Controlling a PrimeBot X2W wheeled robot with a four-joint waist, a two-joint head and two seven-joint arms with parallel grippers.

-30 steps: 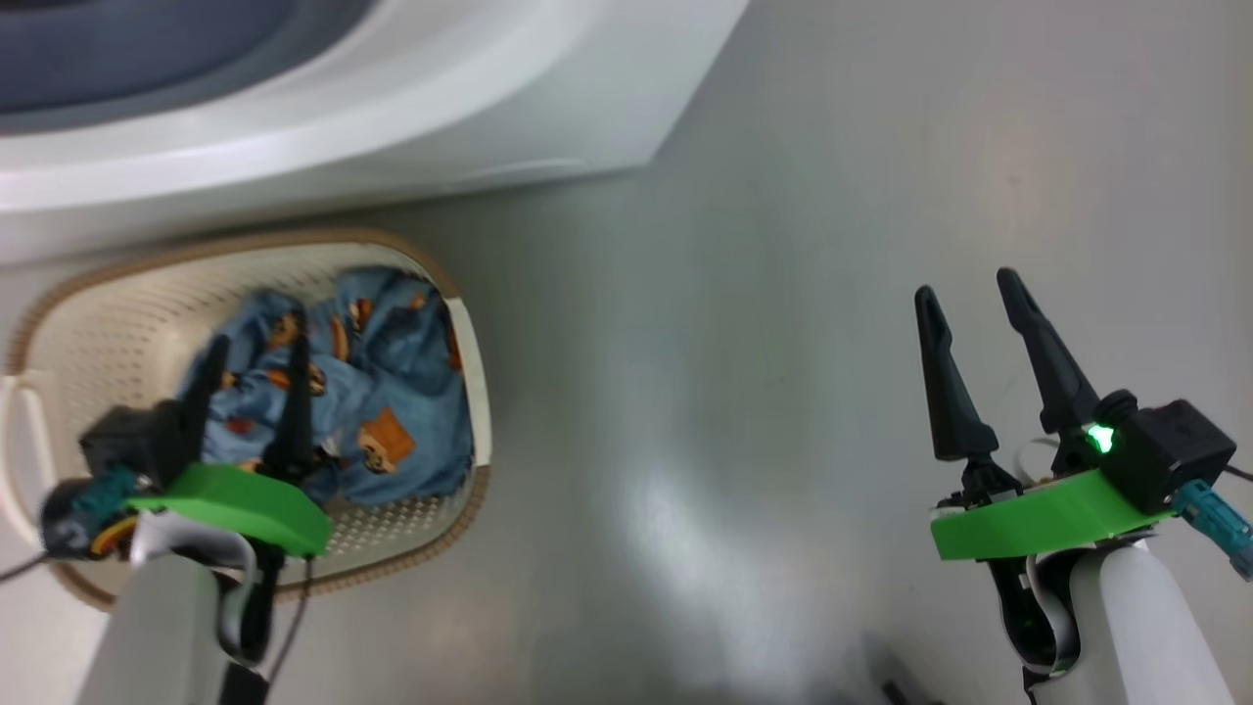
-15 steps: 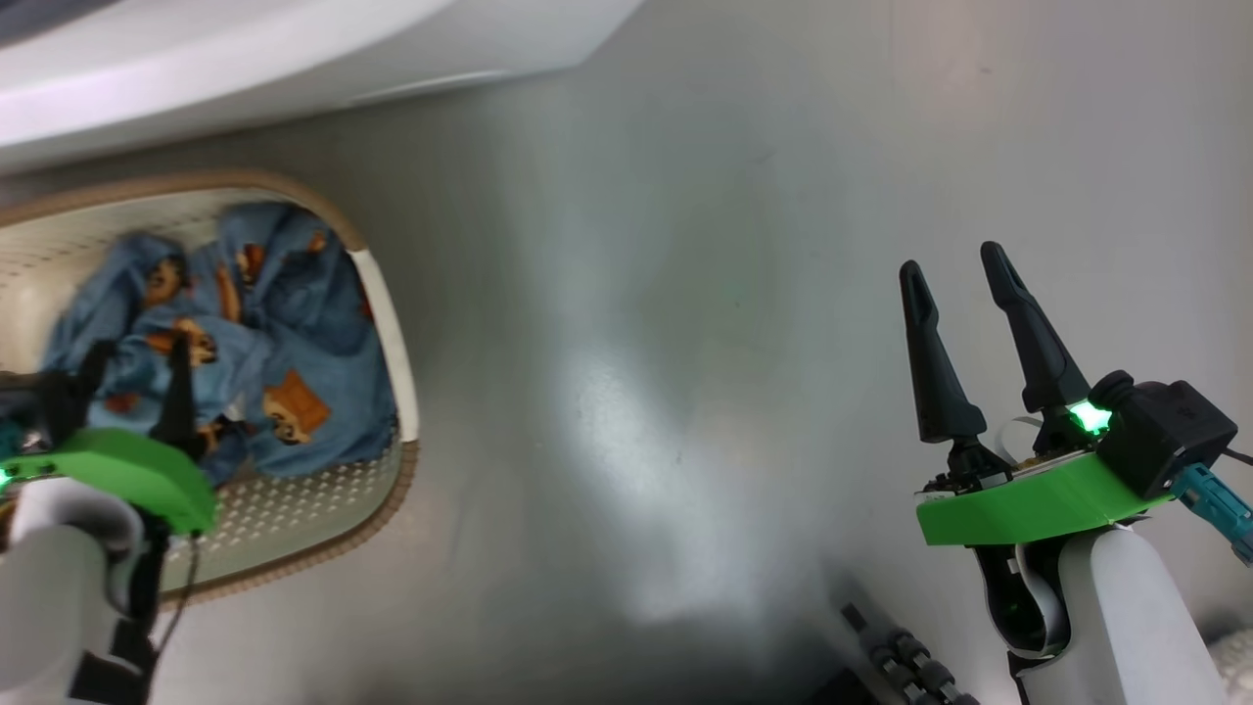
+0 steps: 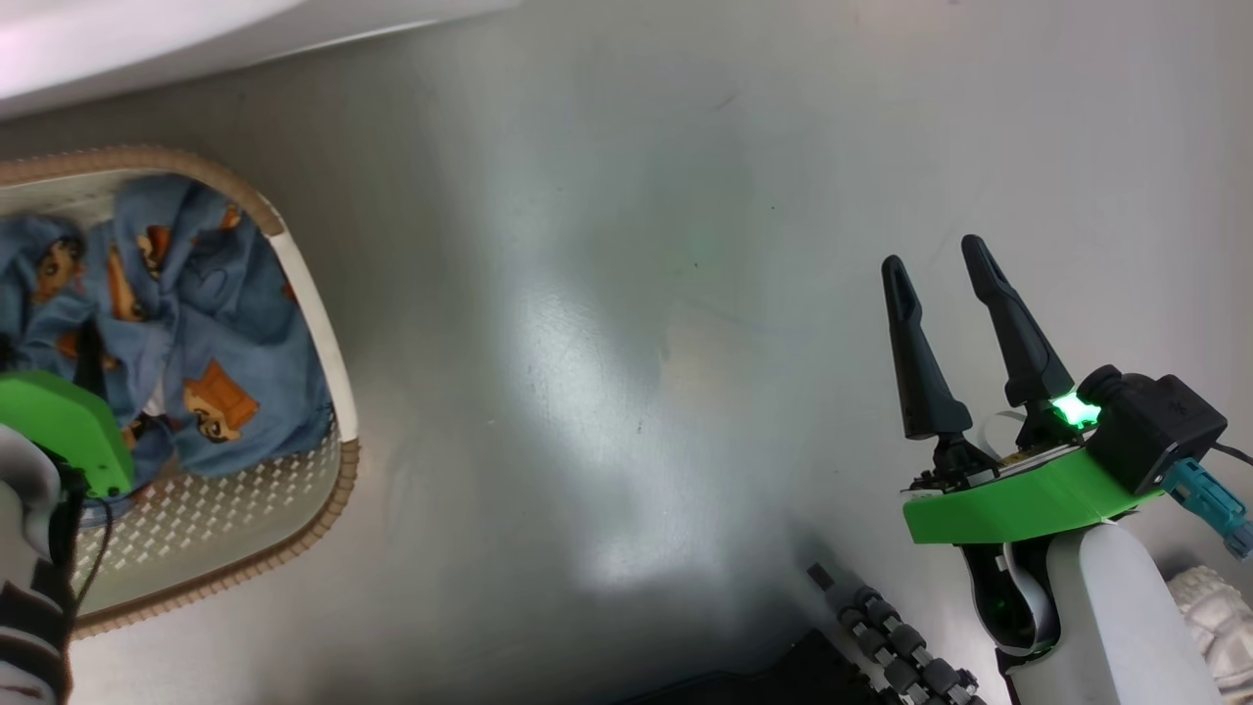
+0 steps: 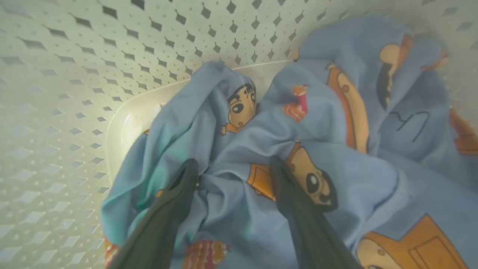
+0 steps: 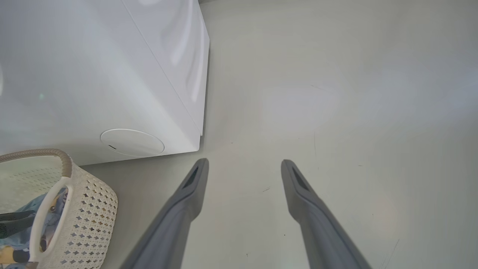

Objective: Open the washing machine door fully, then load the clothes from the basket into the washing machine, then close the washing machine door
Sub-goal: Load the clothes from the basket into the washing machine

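Grey floor (image 3: 626, 294); right end effector (image 3: 933, 255) spread, empty; left one (image 4: 233, 163) likewise, seemingly touching clothes (image 4: 366, 186).

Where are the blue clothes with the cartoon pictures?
The clothes lie bunched in the basket at the head view's left edge, beside the washing machine, the open left tool among them.

Floor (image 3: 685, 147): pale grey, glossy, carried a bright glare.
Black segmented stalk (image 3: 881, 627): showed at bottom edge.
White bumpy lump (image 3: 1209, 612): sat bottom corner.
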